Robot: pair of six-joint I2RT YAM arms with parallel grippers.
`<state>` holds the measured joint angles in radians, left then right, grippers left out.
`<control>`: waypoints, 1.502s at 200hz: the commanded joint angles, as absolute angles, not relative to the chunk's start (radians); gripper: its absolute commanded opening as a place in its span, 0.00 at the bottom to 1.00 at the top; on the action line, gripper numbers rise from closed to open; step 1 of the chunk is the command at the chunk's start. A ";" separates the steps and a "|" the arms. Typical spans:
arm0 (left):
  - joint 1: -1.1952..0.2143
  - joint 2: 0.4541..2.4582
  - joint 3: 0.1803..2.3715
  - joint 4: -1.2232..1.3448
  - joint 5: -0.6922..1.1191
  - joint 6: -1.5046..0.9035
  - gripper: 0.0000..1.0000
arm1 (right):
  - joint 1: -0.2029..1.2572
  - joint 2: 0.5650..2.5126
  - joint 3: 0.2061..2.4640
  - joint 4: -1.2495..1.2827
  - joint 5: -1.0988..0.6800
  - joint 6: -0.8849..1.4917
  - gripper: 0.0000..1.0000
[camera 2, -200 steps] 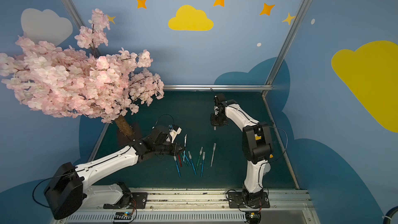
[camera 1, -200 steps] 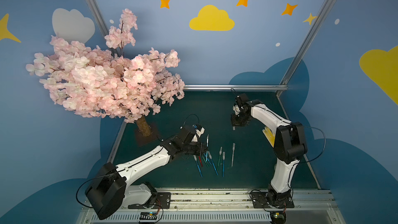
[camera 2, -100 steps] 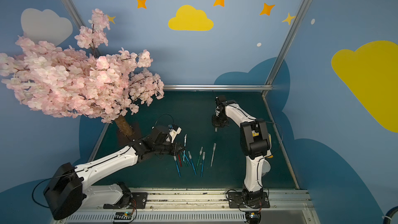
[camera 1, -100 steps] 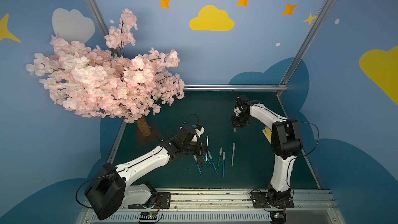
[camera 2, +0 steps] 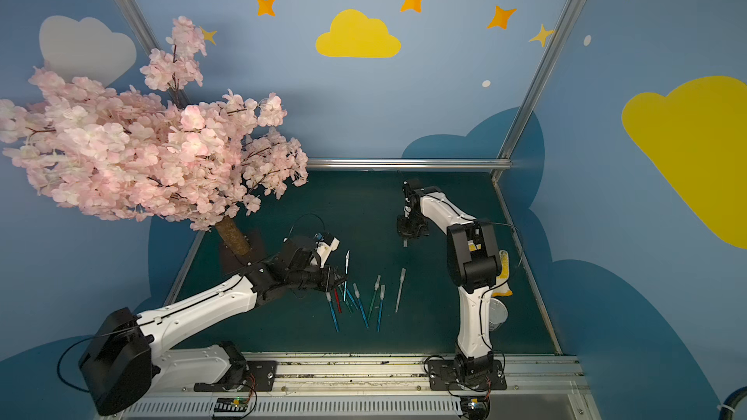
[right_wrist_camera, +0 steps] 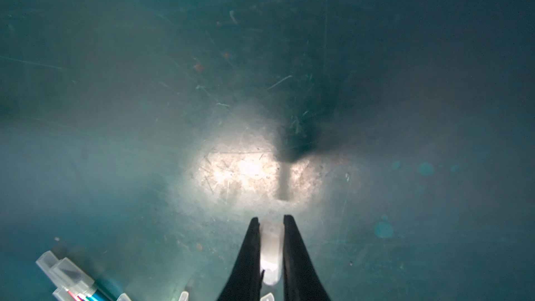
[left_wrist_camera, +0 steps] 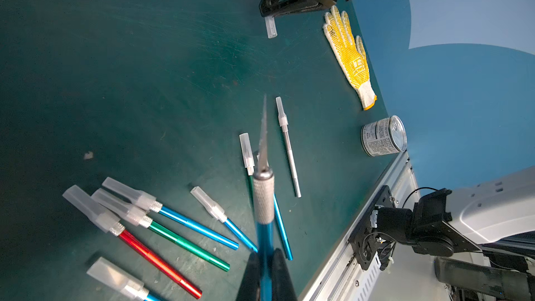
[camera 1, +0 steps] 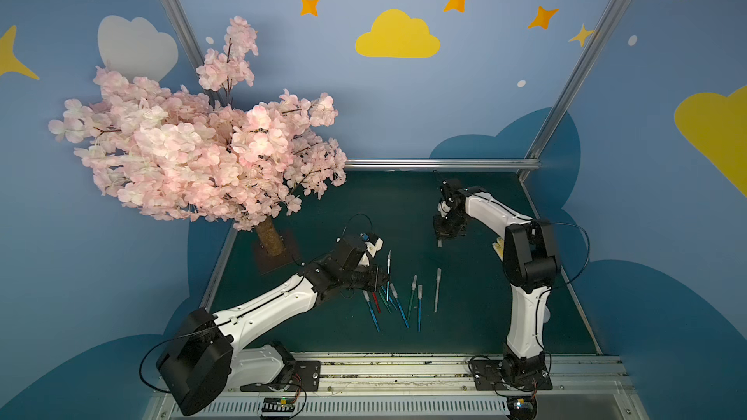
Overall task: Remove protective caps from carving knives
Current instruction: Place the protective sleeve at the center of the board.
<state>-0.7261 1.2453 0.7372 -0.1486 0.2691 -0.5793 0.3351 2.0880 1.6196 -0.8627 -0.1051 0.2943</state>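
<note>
Knife, blue-handled with bare metal blade (left_wrist_camera: 263, 198), clamped tight in left gripper (left_wrist_camera: 265, 256), lower centre of frame | translucent whitish plastic cap (right_wrist_camera: 271, 244) pinched in right gripper (right_wrist_camera: 270, 221) over dark green bench (right_wrist_camera: 115, 111) | capped knives (left_wrist_camera: 136, 215) lying lower left.

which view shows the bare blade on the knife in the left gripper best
The left wrist view: the bare blade is close up and unobstructed. Both top views show it only as a tiny sliver. The right wrist view misses it.

Place: staged robot lab booth | painted cloud-and-star walls (camera 1: 404, 115) | aluminium frame (camera 1: 440, 164) | artificial blossom tree (camera 1: 194, 155)
</note>
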 commanded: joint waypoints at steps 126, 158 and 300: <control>-0.720 1.272 0.752 -0.150 0.266 -0.569 0.06 | 0.335 2.157 1.638 -0.867 -0.054 0.300 0.12; -0.721 1.281 0.753 -0.146 0.264 -0.570 0.06 | 0.335 2.166 1.642 -0.865 -0.054 0.302 0.13; -0.710 1.289 0.787 -0.172 0.263 -0.560 0.06 | 0.345 2.114 1.638 -0.875 0.001 0.294 0.26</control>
<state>-0.7197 1.2926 0.7593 -0.1520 0.2676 -0.5789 0.3359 2.1483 1.6241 -0.8543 -0.0433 0.2939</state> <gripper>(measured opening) 0.070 0.262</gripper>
